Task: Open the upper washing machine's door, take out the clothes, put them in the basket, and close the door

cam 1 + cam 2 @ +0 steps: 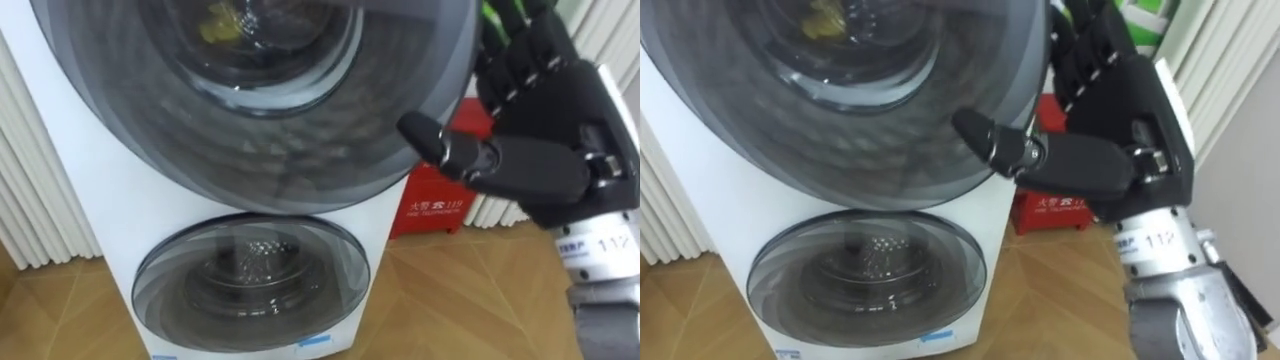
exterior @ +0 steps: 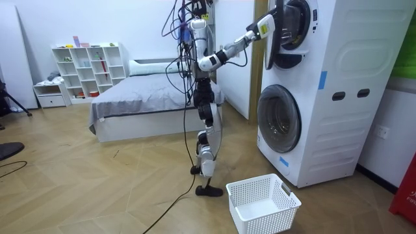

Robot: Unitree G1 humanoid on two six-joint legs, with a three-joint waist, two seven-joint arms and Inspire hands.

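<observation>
Two round washer doors (image 1: 250,130) (image 1: 250,285), one right hand (image 1: 545,165).

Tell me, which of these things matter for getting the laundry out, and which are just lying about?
For the job: washing machine, its upper door, yellowish item behind its glass, right hand by the door's edge, white basket on the floor.
Just lying about: lower door, red box, bed, white shelf.

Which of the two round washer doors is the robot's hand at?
The upper door: the right hand is at its right edge, thumb pointing toward the door. The lower door sits beneath it, untouched.
</observation>
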